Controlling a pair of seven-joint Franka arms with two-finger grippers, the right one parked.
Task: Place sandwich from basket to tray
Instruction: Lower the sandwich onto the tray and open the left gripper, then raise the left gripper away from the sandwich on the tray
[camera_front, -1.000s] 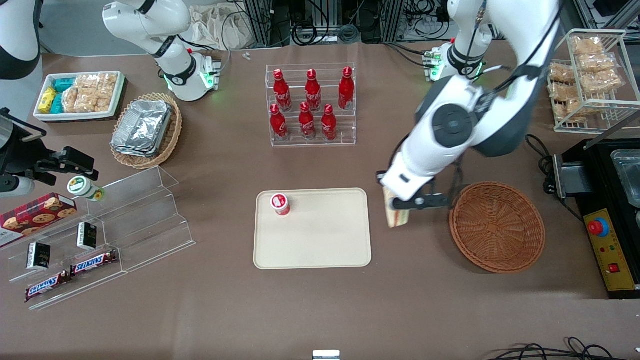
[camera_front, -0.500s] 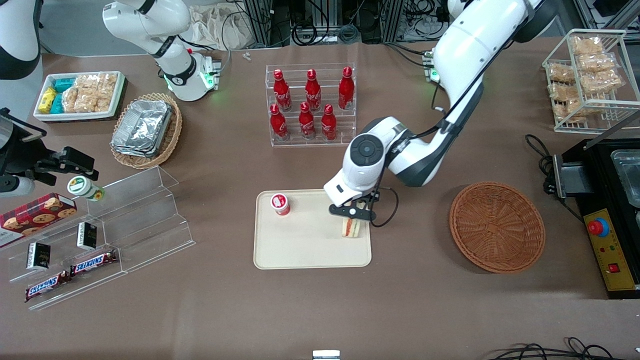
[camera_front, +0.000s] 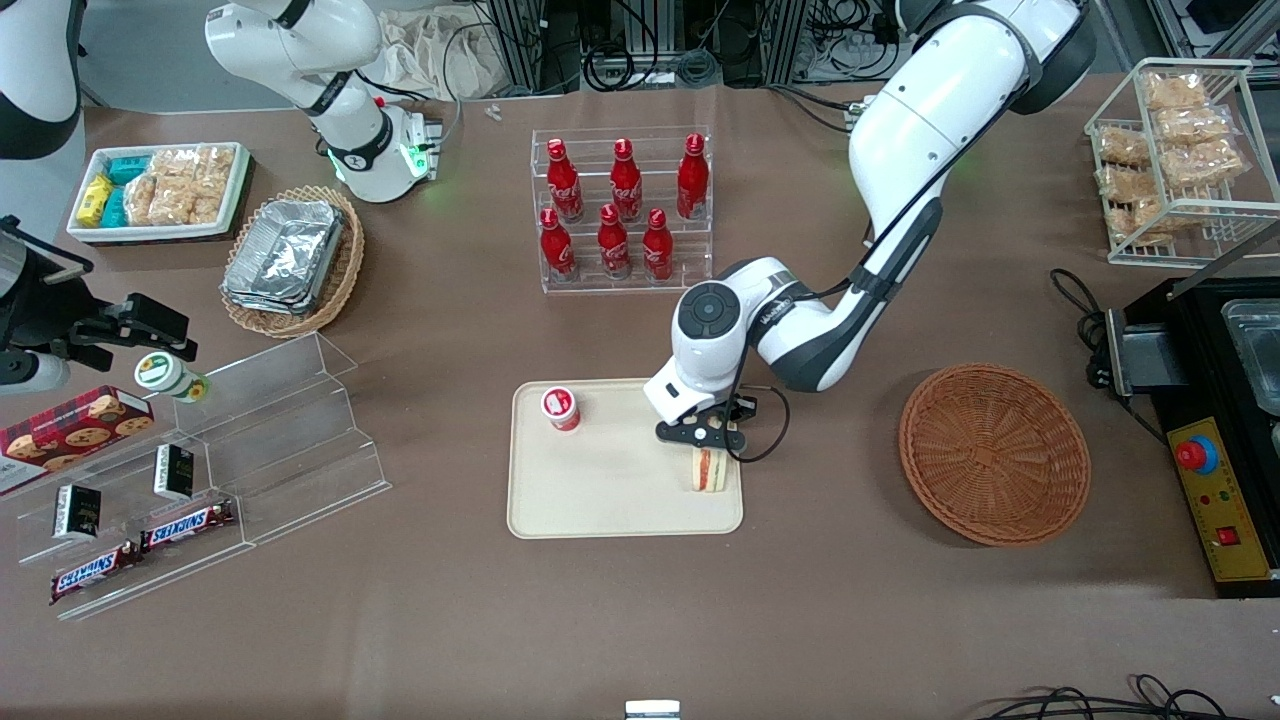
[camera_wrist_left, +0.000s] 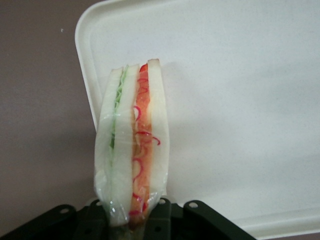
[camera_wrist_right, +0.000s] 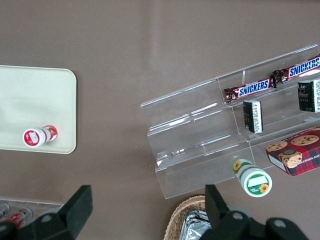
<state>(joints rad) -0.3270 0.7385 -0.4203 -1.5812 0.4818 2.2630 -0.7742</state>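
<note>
The sandwich (camera_front: 708, 469), a cream wedge with red and green filling in clear wrap, stands on edge over the tray (camera_front: 600, 500), at the corner nearest the basket (camera_front: 995, 453). My left gripper (camera_front: 706, 433) is directly above it and shut on its wrapped end. In the left wrist view the sandwich (camera_wrist_left: 132, 145) reaches out from between the black fingers (camera_wrist_left: 161, 216) of the gripper (camera_wrist_left: 131, 216), with the tray (camera_wrist_left: 240, 100) under it. The reddish-brown woven basket holds nothing.
A small red-and-white cup (camera_front: 561, 408) stands on the tray toward the parked arm's end. A rack of red bottles (camera_front: 622, 210) is farther from the camera. A clear stepped shelf (camera_front: 260, 440) and a black machine (camera_front: 1210, 400) flank the work area.
The arm carried the sandwich from beside the basket to over the tray corner. Over the last half second it settled slightly nearer the camera and lower.
</note>
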